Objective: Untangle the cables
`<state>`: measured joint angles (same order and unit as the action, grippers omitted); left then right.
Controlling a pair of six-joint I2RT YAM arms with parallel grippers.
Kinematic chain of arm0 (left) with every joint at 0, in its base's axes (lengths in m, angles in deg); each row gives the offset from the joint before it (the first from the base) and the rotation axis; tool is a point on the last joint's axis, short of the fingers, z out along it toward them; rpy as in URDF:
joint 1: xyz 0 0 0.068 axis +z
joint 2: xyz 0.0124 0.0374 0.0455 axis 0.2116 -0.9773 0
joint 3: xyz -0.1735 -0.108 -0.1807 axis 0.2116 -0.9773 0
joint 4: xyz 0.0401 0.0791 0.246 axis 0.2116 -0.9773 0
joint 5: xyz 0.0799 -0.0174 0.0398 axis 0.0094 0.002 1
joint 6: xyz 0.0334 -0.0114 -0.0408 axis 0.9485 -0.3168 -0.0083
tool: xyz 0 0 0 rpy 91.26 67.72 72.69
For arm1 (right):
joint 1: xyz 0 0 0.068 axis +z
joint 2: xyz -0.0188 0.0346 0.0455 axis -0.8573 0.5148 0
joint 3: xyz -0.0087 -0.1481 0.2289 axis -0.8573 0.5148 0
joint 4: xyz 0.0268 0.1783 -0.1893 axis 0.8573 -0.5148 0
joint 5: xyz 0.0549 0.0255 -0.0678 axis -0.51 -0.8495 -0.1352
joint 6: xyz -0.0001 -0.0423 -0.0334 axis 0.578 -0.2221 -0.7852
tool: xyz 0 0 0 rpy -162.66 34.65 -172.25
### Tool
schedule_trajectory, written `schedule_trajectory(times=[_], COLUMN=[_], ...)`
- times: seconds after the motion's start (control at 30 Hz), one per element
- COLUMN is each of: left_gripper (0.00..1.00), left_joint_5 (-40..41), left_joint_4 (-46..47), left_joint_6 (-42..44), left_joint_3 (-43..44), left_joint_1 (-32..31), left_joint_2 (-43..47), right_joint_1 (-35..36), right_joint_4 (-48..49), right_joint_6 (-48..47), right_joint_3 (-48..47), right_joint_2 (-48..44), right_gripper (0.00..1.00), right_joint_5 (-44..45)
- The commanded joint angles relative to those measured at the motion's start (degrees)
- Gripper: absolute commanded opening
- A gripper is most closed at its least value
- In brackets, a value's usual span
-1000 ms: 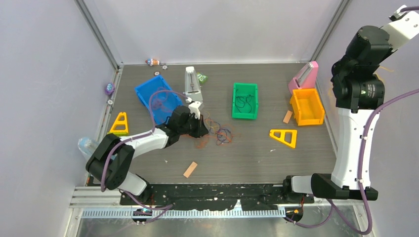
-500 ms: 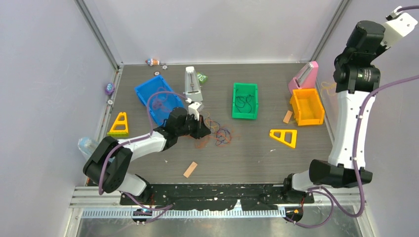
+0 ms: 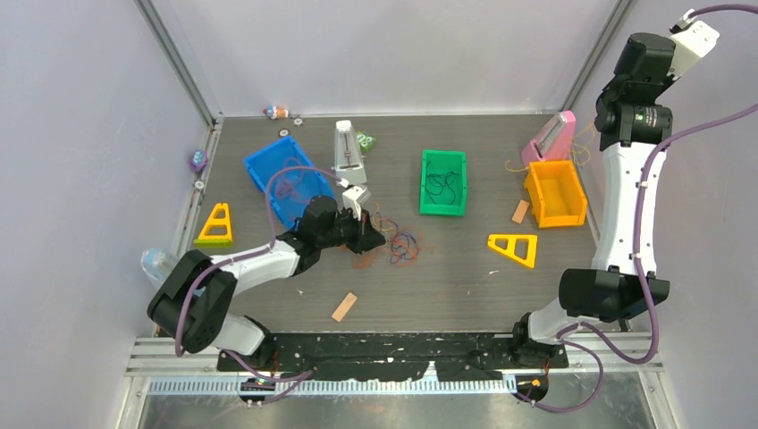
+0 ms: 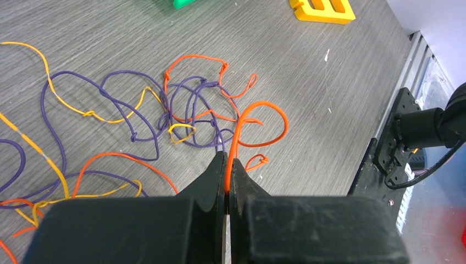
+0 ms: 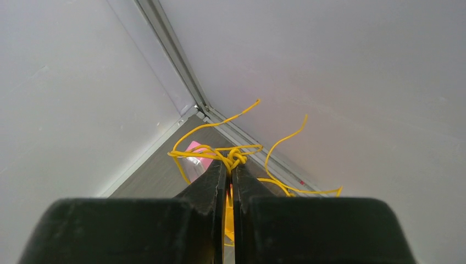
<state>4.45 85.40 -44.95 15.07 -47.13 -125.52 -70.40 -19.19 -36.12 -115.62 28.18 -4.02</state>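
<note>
Top external, tangle of cables (image 3: 401,247): your main knot of orange, purple and yellow strands lies on the table (image 3: 474,286), left of centre, between the blue bin (image 3: 266,154) and the green bin (image 3: 444,211).
Top external, left gripper (image 3: 375,238): you have it low over the table at the left edge of the tangle of cables, touching the strands.
Top external, green bin: 1 dark cable (image 3: 442,184) lies coiled inside it, apart from the tangle of cables.
Top external, right arm (image 3: 626,197): you see it raised tall at the back right corner, above the orange bin (image 3: 559,220). Its gripper tips are hidden from this side.
Left wrist, left gripper: your jaws are pinched together on 1 orange cable (image 4: 235,142). It runs out from between the tips and curls into a loop in the air.
Left wrist, tangle of cables: just beyond the tips, purple cables (image 4: 193,104) and more orange loops cross one another flat on the wood grain.
Right wrist, right gripper (image 5: 229,165): your jaws are clamped on a knotted bunch of yellow cable (image 5: 237,156), held in the air in front of the grey walls.
Right wrist, yellow cable: loose ends stick up and out from the knot, and other loops hang beside the gripper. A pink object (image 5: 193,147) shows below, at the table's corner.
</note>
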Motion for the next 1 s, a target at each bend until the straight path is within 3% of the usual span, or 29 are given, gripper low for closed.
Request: schedule_trajectory(times=[0.0,0.2,0.5,0.7,0.97], left_gripper=[0.0,0.0,0.0,0.0,0.0], left_joint_5=[-0.8,0.4,0.8,1.4,2.4], left_joint_4=[-2.9,-8.8,-11.7,-12.3,-11.0], left_joint_6=[0.2,1.9,2.4,2.9,3.9], left_joint_3=[0.9,1.9,3.2,3.1,1.8], left_joint_1=[-0.3,-0.3,-0.4,-0.4,-0.4], left_joint_2=[4.7,7.7,6.9,7.0,6.9], right_joint_1=[-0.2,-0.4,-1.2,-3.4,-7.6], right_joint_4=[3.1,7.9,16.7,21.0,21.1], right_joint_6=[-0.6,1.9,10.1,16.5,20.8], right_joint_3=[1.1,14.0,33.8,39.7,44.1], right_joint_2=[0.0,-1.0,3.9,9.4,12.5], right_gripper=[0.05,0.05,0.05,0.05,0.05], right_joint_5=[-1.1,-1.7,-11.7,-14.7,-10.7])
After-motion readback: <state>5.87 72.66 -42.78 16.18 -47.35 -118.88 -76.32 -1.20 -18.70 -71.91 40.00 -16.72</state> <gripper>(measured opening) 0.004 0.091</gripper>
